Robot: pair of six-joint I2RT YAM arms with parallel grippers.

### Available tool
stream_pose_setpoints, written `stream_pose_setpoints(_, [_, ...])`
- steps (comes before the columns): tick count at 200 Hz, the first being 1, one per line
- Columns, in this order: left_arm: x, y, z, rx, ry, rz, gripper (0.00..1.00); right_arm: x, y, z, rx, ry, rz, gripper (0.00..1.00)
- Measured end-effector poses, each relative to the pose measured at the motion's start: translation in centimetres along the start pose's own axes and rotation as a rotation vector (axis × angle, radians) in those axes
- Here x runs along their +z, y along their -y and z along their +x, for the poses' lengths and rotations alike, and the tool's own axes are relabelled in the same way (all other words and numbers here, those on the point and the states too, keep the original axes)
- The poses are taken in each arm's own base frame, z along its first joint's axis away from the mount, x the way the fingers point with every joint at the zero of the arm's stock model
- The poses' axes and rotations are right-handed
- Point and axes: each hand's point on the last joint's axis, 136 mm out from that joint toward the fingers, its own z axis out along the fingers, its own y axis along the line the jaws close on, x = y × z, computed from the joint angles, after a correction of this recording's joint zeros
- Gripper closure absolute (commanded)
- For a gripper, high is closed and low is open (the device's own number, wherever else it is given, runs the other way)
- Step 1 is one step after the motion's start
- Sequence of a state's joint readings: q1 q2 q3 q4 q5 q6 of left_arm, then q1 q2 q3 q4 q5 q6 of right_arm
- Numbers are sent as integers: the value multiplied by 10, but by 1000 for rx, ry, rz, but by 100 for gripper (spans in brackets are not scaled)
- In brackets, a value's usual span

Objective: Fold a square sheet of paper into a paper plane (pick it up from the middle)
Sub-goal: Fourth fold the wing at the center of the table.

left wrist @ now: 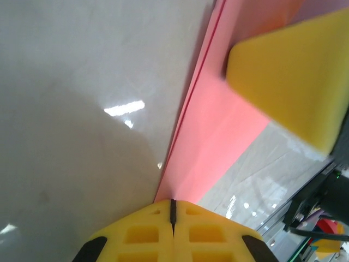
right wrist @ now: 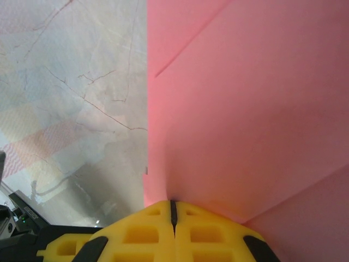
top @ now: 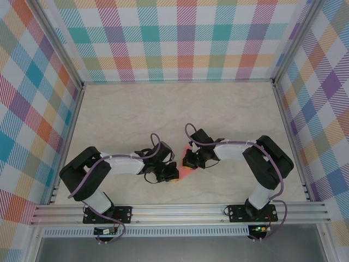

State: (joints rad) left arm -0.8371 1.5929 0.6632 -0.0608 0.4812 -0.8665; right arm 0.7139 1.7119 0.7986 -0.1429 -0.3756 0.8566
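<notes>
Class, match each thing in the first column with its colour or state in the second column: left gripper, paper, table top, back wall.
Column one:
1. left gripper
2. paper
3. table top
4. back wall

Column two:
a. checked in many colours
b. shut, pressing on the paper's edge
c. salmon pink, with creases
d. pale and marbled

Pairs: 1-b, 2-c, 3-d, 4-a

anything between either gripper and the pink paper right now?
Nothing visible stands in the way. The left gripper and the right gripper are both shut on the sheet of paper, each pressing on it from its own side, with the paper spanning the gap between the two arms over the table.
</notes>
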Motion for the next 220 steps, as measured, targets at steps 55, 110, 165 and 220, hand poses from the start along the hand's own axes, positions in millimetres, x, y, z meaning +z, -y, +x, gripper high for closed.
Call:
stream_pose_setpoints(55, [-10,-17,20,9,-59,-80,100,1,-1,0,-1,-4,-2,96])
stream_pose_setpoints(110, [-28,-1,16,44,-20,-79,98,1,-1,0,-1,-4,-3,96])
stream_pose_setpoints(165, [-17,25,-14,85,53,-29,100,1,-1,0,-2,-5,-5,96])
stream_pose_setpoints(220, [0,4,-20,60,60,-93,100,1,-2,0,-4,-3,-8,96])
